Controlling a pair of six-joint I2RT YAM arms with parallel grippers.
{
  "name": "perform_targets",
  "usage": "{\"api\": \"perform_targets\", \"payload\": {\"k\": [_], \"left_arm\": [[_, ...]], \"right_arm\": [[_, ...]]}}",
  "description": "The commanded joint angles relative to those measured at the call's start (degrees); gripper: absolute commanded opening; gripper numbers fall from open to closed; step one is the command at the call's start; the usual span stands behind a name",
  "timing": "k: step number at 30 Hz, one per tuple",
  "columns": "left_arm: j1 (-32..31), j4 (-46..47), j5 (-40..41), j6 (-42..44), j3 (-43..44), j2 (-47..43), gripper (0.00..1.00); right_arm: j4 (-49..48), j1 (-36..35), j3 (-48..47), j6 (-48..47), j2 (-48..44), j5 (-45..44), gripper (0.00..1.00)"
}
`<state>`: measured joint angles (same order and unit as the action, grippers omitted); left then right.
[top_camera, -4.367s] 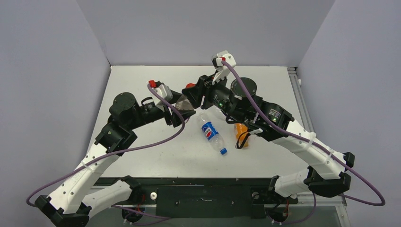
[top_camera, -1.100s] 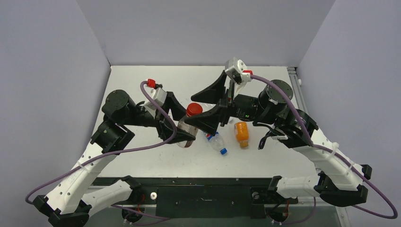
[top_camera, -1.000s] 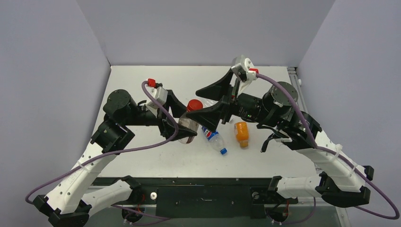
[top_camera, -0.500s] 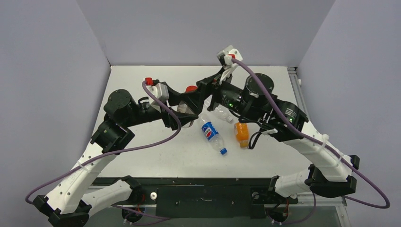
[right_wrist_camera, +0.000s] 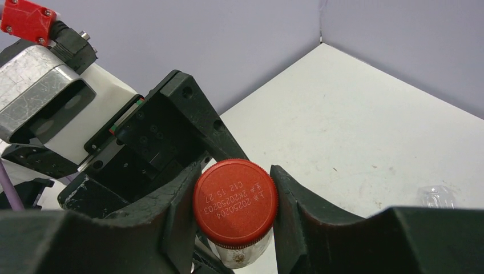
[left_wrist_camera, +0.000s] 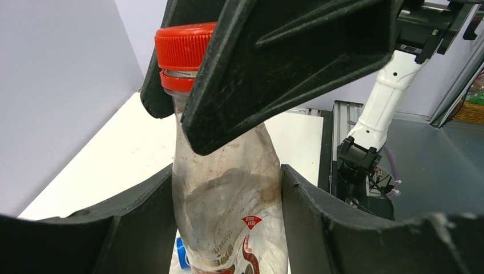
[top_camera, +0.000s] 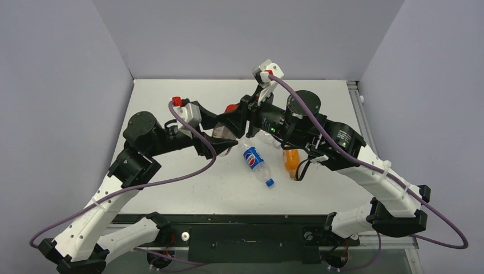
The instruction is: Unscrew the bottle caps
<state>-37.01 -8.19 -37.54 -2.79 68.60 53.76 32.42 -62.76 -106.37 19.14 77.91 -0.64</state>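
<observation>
nearest on the desk (top_camera: 217, 188): pepsi bottle (top_camera: 254, 160) lying on its side, long axis diagonal, blue cap (top_camera: 270, 183) pointing near-right, base pointing far-left, nothing touching it

just right of it, apart: orange bottle (top_camera: 291, 160) also lying down, long axis roughly near-to-far, partly covered by the right arm's cable, cant tell which end has the cap

a bit farther, under the right arm: clear unlabelled bottle (top_camera: 266, 138) on the desk, mostly hidden, axis and cap not readable

behind that, lifted off the desk: reddish label bottle (left_wrist_camera: 228, 194), cap end up, long axis steep and close to upright, exact lean hard to tell. left jaws come in from the left and pinch it around the body, one finger pressed on each side below the shoulder, label end down between them. clear wall looks scuffed and cloudy

top of that bottle: red cap (right_wrist_camera: 235, 201) on the neck, its ring visible under it in the left wrist view. right jaws come in from the right and above and are closed on the cap, a finger against each side of its rim, printed top face toward the right wrist camera

both arms meet over the far-middle of the desk, left jaws low on the bottle, right jaws at its top
</observation>
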Motion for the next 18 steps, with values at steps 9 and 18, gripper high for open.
{"api": "perform_targets", "payload": {"k": [9,18], "left_arm": [[0.2,2.3,-6.3,-11.1,0.2,-1.3,0.0],[0.2,6.8,-17.5,-21.0,0.7,-1.1,0.0]], "right_arm": [[-7.0,0.0,2.3,-4.5,-5.5,16.1,0.0],[-11.2,2.7,5.0,-4.8,-7.0,32.5,0.0]]}}
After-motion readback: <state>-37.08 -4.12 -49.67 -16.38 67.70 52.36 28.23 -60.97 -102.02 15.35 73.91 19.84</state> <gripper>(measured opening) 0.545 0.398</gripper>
